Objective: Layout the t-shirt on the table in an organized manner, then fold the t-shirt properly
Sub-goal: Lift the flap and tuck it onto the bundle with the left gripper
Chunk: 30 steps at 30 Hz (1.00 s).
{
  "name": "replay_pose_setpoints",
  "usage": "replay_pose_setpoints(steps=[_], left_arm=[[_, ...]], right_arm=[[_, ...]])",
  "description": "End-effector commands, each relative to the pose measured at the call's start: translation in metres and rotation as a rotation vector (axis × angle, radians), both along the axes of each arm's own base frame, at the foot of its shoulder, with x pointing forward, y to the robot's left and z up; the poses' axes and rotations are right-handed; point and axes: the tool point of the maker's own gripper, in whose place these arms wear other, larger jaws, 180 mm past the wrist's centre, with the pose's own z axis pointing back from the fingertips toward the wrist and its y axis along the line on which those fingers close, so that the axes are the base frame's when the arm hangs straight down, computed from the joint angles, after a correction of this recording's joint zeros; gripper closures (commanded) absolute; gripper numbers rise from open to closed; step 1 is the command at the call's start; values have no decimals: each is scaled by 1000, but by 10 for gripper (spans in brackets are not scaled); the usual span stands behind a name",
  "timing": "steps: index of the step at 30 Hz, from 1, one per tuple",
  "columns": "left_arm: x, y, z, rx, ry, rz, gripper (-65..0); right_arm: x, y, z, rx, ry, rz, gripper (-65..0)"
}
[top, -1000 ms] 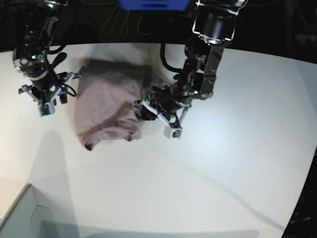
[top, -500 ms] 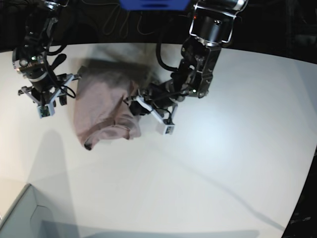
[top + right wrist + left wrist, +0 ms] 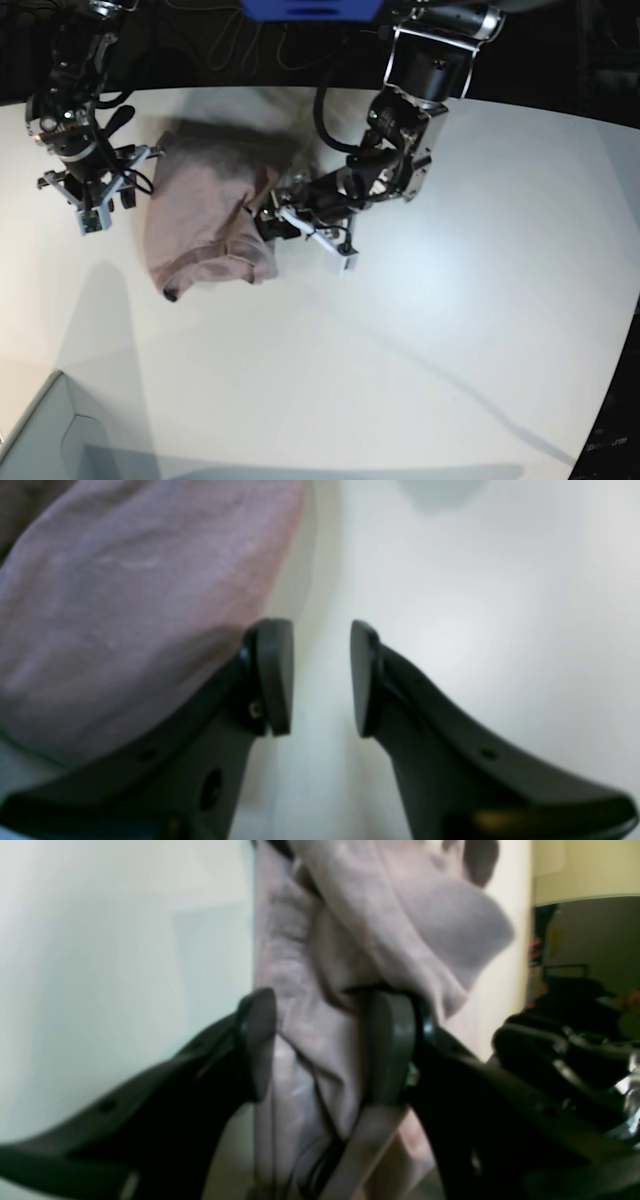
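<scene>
The left gripper [image 3: 320,1045] stands parted around t-shirt [image 3: 210,215] cloth; at nine o'clock, the right gripper [image 3: 320,677] gapes empty.

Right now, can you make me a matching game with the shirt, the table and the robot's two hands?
Things:
1. t-shirt
2. table
3. left hand
4. right hand

Descriptions:
A. white and smooth
B. open, with only bare table between its fingers
C. dusty mauve and wrinkly
D. open, with cloth between its fingers

Pairs: 1-C, 2-A, 3-D, 4-B
</scene>
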Motion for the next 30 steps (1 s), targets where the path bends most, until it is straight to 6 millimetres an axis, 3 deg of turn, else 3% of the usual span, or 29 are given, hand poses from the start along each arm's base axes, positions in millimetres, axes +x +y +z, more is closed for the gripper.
replay_pose_setpoints(steps=[1,12,17,20,26,28,30], left_arm=[[12,4,15,-29,-44,19,-298],[22,76,44,-67,-128,126,-297],[24,104,66,-95,-182,159,-297],[28,94,84,-115,-229,141,-297],[38,27,132,-217,-322,80,-296],[33,5,130,-170,-341,18,-296],[30,-6,119,-91,-328,-1,-298]], right_arm=[[8,-2,11,-5,-46,4,-194],[8,0,11,-2,-49,3,-194],[8,0,11,-2,-49,3,-194],[8,0,11,1,-48,3,-194],[9,0,11,1,-51,3,-194],[9,0,11,1,-51,3,-194],[9,0,13,-2,-55,3,-194]])
